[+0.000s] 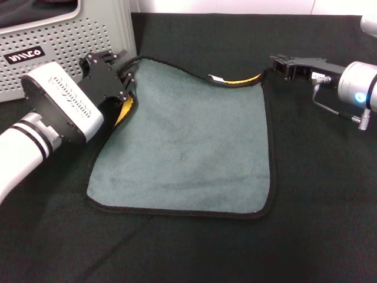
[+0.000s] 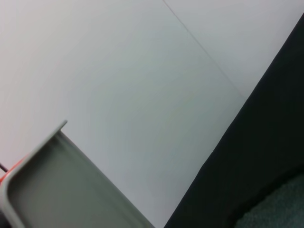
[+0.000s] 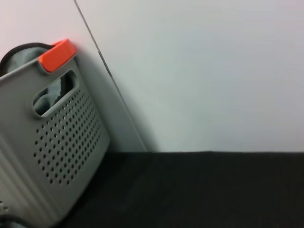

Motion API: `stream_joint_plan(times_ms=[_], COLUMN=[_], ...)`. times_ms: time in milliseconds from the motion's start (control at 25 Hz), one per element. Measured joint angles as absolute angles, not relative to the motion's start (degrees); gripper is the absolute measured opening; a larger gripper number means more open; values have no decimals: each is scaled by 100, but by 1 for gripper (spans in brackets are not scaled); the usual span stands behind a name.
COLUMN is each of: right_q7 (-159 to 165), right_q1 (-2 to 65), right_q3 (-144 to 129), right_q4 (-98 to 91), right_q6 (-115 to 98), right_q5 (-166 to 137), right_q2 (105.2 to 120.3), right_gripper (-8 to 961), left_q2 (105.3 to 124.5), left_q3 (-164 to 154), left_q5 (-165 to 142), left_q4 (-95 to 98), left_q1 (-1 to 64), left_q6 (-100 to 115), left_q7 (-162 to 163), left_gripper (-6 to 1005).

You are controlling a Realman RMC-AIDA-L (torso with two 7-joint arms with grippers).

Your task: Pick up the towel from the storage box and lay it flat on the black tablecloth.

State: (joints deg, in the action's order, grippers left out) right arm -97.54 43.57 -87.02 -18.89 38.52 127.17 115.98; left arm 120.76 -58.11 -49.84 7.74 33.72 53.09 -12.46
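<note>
The towel (image 1: pixel 182 147) lies spread on the black tablecloth (image 1: pixel 318 206), grey-green side up. Its far edge is slightly raised and shows yellow underside at the far right and at the left corner. My left gripper (image 1: pixel 128 78) is at the towel's far left corner, opening to let it go. My right gripper (image 1: pixel 274 63) is at the far right corner, shut on it. The storage box (image 1: pixel 70 35) stands at the far left, behind the left arm. The right wrist view shows the box (image 3: pixel 66 142). The left wrist view shows a bit of the towel (image 2: pixel 280 209).
The box has an orange handle clip (image 3: pixel 57 54), and grey-green cloth with black edging (image 3: pixel 19 54) shows inside it. A white wall (image 2: pixel 142 95) rises behind the table. The tablecloth runs on to the right and towards me.
</note>
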Motion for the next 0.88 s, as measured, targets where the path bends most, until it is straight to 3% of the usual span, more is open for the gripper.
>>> stream_joint_plan(times_ms=[160, 440, 600, 680, 880], right_q7=[-9845, -10293, -10516, -10610, -10680], right_q1=[4280, 3656, 3380, 3347, 3176], right_q3=[-8652, -8394, -8339, -8337, -8335], right_q4=[-2002, -2681, -2905, -2909, -3273], right_q6=[3791, 4239, 4941, 5375, 6487], right_q5=[12718, 12718, 12611, 12372, 11347], right_q2=[11615, 11586, 11494, 11416, 11320], right_gripper=[97, 372, 536, 770, 817], left_q2=[12076, 12049, 12020, 12002, 11979], left_q3=[-5815, -5792, -5794, -5815, -5841], left_q5=[-4923, -4780, -4714, -4741, -5213], left_q4=[768, 807, 818, 834, 976], left_q1=[3253, 2869, 2682, 2571, 2201], left_q6=[5517, 6308, 6721, 6929, 7429], left_q7=[-1326, -1318, -911, -341, 1184], left_gripper=[284, 527, 647, 688, 744])
